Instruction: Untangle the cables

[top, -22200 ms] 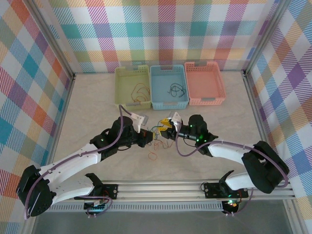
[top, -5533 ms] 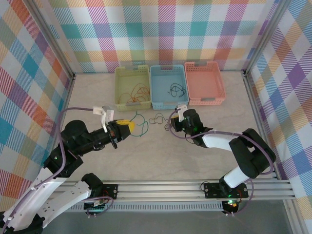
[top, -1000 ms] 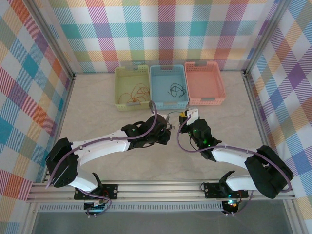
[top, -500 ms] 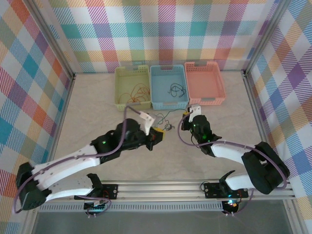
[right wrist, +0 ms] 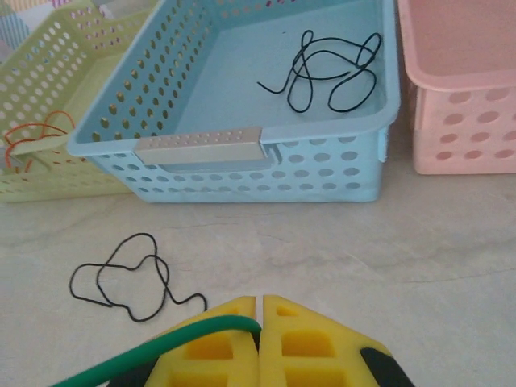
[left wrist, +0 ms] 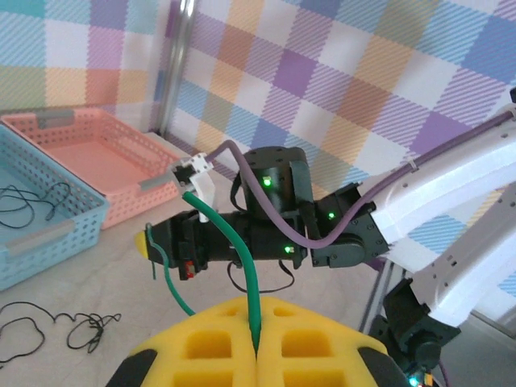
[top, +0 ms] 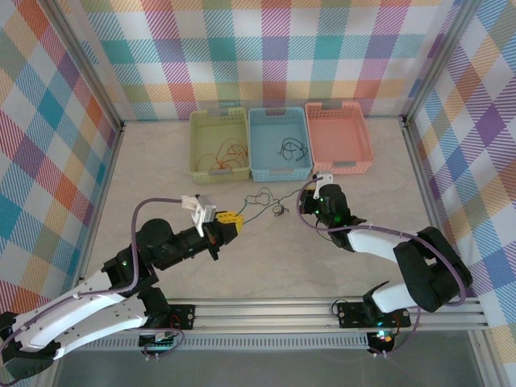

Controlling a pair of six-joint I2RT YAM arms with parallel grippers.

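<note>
I'm looking down on a pale beige, faintly marbled worktop [top: 161,173], closed in on three sides by flat pastel checked walls [top: 266,56] in pink, teal, yellow, orange and lilac. Bare aluminium frame posts [top: 81,64] run up the corners where those walls meet. A ribbed aluminium rail [top: 266,313] crosses the near edge, and the light falls soft and even.

green cable [left wrist: 245,266] raised, black cable [right wrist: 129,278] lying looped.
</note>
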